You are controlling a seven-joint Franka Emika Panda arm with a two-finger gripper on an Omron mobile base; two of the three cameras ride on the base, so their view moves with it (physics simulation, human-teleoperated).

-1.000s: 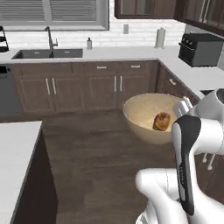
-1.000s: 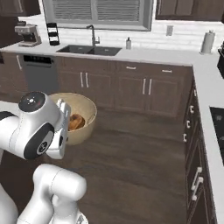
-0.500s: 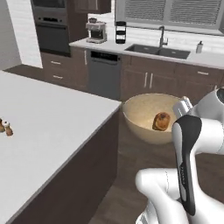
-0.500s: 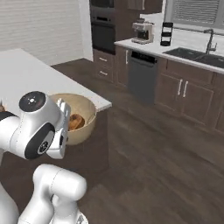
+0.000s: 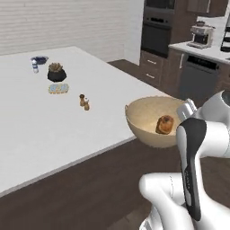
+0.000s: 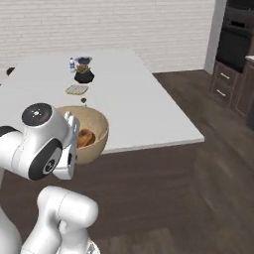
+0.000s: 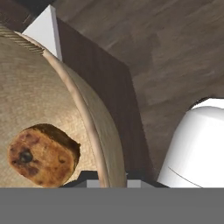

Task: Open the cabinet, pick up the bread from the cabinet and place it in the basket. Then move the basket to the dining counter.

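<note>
Woven basket (image 5: 150, 123) sits upright, mouth up, bread (image 5: 165, 124) inside, rim pinched by the gripper (image 5: 187, 109).

Bread (image 5: 165, 124) sits in basket (image 5: 148, 117), at basket's 3 o'clock side in left base view. Basket hangs just off dining counter (image 5: 40, 130) edge, counter at its 9 o'clock; small items (image 5: 57, 76) on counter at 10 o'clock.

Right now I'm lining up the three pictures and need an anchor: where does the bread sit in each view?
Left base view: the bread lies inside the basket, right of centre, beside the arm.
Right base view: at left centre, in the basket, partly behind the robot's wrist.
Hand view: lower left, against the basket's inner wall.
Shared landmark: the basket.
</note>
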